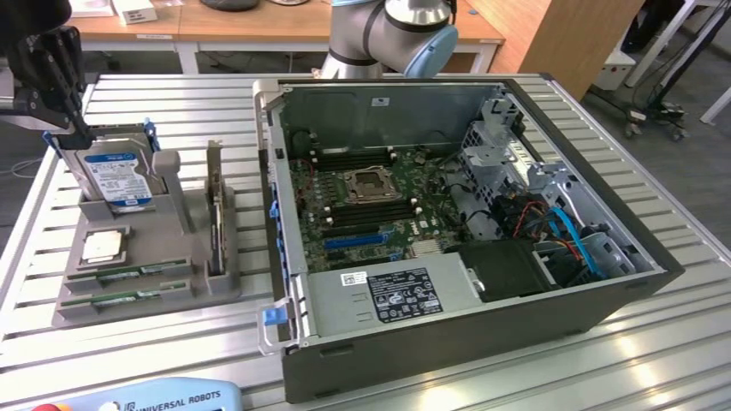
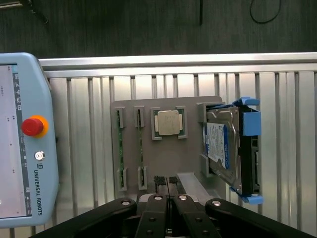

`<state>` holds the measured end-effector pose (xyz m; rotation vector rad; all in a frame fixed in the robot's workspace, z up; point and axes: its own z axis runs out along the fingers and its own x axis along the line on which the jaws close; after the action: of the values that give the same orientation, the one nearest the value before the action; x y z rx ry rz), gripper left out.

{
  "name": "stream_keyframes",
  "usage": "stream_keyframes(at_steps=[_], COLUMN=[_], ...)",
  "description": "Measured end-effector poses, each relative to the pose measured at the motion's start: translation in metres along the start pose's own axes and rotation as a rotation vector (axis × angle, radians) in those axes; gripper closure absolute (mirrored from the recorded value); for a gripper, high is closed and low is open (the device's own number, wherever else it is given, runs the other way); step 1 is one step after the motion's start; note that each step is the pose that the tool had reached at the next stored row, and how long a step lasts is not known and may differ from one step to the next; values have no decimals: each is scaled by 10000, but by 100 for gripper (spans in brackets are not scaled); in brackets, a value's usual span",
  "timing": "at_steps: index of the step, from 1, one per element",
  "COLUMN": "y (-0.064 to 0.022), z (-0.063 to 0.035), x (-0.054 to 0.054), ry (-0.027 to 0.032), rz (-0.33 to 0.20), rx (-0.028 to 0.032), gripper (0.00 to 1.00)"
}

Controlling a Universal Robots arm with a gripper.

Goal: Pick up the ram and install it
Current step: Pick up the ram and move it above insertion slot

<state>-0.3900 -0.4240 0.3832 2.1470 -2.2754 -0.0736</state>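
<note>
Well below closed hand [image 2: 166, 180], ram [image 2: 140, 148], untouched

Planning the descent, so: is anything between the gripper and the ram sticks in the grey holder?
Nothing visible does. The shut gripper hangs above the grey holder; both ram sticks lie uncovered in their slots, with the processor and hard drive off to one side.

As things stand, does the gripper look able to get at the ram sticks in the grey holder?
Likely yes. The ram sticks stand on edge in the holder with nothing over them, and the gripper hangs above with open air between. It is shut, so it would have to open first.
</note>
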Motion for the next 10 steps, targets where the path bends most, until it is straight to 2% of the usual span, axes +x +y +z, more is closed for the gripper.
stream_keyframes(at_steps=[10], y=[0], z=[10], x=[0], ry=[0], rz=[0], rx=[0], gripper=[90])
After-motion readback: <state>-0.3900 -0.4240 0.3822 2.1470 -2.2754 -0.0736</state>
